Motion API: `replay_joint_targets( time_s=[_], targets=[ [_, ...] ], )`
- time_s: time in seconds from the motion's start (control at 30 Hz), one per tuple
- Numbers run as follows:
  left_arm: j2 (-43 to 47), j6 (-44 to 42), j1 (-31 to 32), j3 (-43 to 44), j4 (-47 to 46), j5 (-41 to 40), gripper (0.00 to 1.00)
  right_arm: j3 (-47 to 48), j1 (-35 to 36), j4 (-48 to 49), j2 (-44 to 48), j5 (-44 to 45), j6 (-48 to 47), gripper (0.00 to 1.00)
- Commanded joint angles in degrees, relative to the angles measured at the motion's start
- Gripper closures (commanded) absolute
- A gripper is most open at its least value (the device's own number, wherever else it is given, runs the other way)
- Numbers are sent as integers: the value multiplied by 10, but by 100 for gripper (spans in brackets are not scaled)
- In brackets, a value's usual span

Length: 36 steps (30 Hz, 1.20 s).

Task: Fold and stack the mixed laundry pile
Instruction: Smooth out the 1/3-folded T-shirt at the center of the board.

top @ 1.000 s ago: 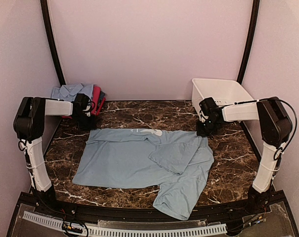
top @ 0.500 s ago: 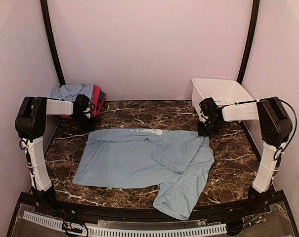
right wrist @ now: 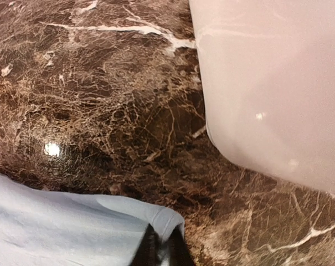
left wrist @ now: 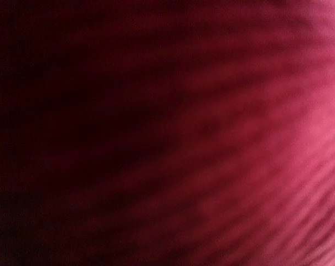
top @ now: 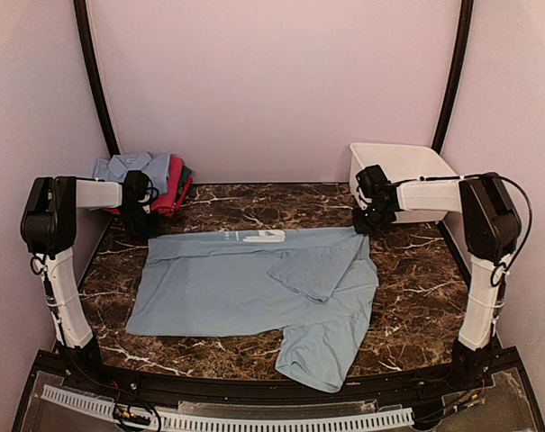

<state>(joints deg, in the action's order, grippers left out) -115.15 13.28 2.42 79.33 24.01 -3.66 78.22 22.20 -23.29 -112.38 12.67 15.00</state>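
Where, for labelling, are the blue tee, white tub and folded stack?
blue tee (top: 218,288): top view, middle of its body.
white tub (top: 404,166): top view, bare inside floor.
folded stack (top: 130,167): top view, top shirt.

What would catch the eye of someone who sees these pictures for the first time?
First the pale blue tee, spread across the middle of the dark marble table, with the left gripper and the right gripper at its far corners. Next the folded stack of blue and magenta garments in the far left corner, and the white tub in the far right corner.
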Motion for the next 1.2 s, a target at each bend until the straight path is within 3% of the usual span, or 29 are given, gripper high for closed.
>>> replay_joint_targets(
  time_s=[0.0, 0.13, 0.23, 0.4, 0.57, 0.73, 0.97, 1.17],
  targets=[
    [30, 1, -11, 0, 9, 6, 73, 51, -6, -18, -31, 20, -30, 82],
    [58, 7, -11, -3, 19, -11, 59, 60, -4, -40, -14, 17, -23, 51],
    [106, 8, -11, -24, 22, -20, 55, 41, -2, -53, 27, 7, -9, 44],
    [180, 33, -11, -73, 45, 25, 54, -12, 29, -56, 106, -35, -6, 44],
    [231, 83, -10, -142, 49, 78, 56, -24, 108, -6, 137, -119, -44, 46],
    [267, 118, -9, -178, 46, 99, 58, 80, 168, -24, 44, -189, -82, 52],
    [270, 135, -4, -184, 51, 110, 60, 247, 224, -73, -106, -182, -138, 59],
    [254, 146, 0, -190, 50, 113, 63, 279, 238, -111, -154, -154, -159, 63]
  ],
)
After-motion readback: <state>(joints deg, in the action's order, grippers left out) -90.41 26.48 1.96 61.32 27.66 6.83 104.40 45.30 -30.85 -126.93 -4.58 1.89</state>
